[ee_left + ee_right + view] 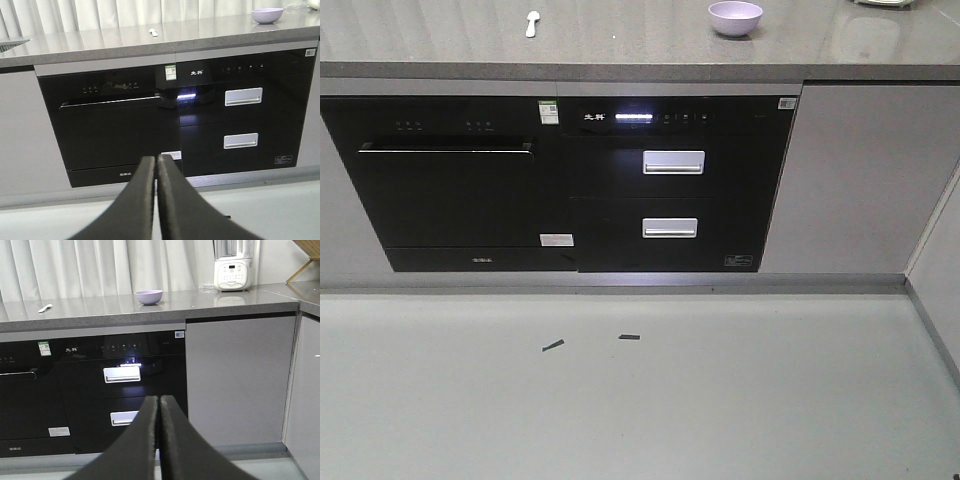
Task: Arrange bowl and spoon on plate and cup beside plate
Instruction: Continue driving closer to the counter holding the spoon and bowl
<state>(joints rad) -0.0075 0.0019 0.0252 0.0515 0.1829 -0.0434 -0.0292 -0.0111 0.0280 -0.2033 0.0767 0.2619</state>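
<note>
Spoon (532, 23), 1: lying on grey countertop (620, 50), left part
Bowl (735, 18), 1: upright on same countertop, well right of spoon
Left gripper (156, 160), right gripper (159, 400), 2: each closed, fingers pressed together, nothing held, above counter level

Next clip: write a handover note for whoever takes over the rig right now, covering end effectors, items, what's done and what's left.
The left end effector is shut and empty, short of the counter. The right end effector is the same.
The bowl and spoon lie well apart on the counter. The plate and cup are in no view.
Done: nothing.
Left: find the plate and cup, put the bowl and spoon on the plate, and set the cup beside it.
</note>
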